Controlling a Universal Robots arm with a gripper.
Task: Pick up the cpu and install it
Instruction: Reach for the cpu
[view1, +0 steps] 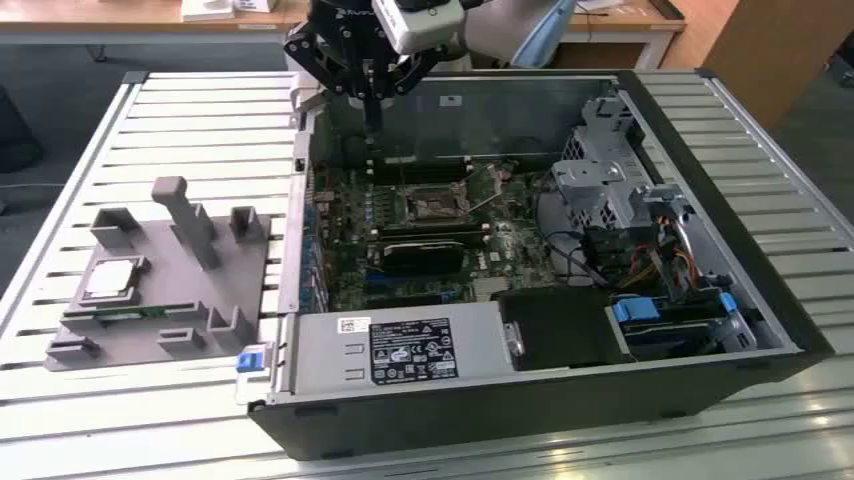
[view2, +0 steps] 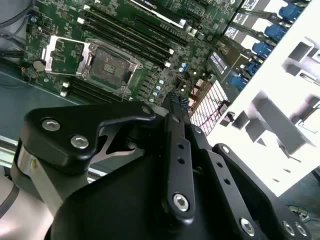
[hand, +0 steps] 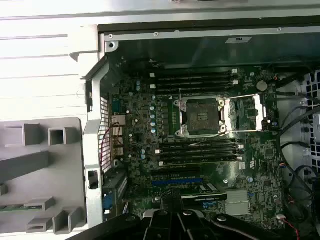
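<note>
**Cpu on its tray, gripper at the case**

I see the small square cpu (view1: 114, 278), with a shiny silver-grey top and a thin pale rim. It lies flat on the grey moulded tray (view1: 180, 290), by the tray's edge at the exterior view's left. My black gripper (view1: 372, 128) hangs over the open black computer case (view1: 534, 420), well apart from the cpu, fingers together and empty. The power supply's white label (view1: 411, 352) is too small to read.
</note>
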